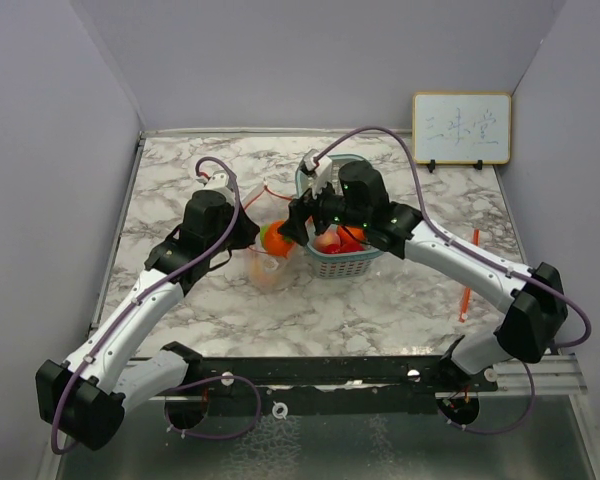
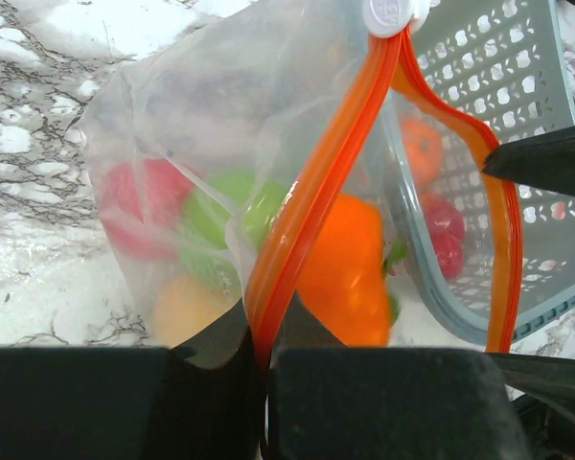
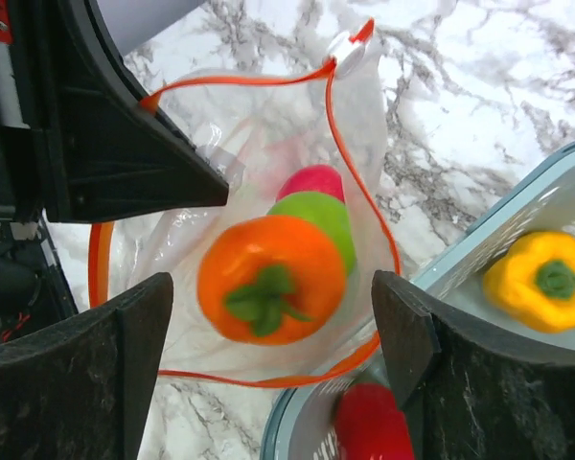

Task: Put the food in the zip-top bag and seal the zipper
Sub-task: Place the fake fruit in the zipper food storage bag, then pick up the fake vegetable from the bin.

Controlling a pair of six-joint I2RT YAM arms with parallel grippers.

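The left gripper is clamped tight on the zipper, pinching one run of the orange strip between its fingers. It lifts that lip, most likely so the mouth of the zip-top bag gapes upward as a wide loop and does not fall flat. The bag sits near the middle of the counter, its far side touching the basket, so the carry from one to the other is short.

Part of the food is inside the bag: a green fruit and a pink-red fruit lie low in it. An orange pepper sits above them within the zipper loop. From the wrist views it is hard to say whether it has sunk fully below the strip or perches at the mouth.

The right gripper hangs directly over that pepper, jaws spread wide with a clear gap on each side, gripping nothing. This reads as a drop point centred on the opening.

Further right, in the basket, a yellow pepper and a red fruit wait to be moved. The loading looks part done, and the sealing has not begun.
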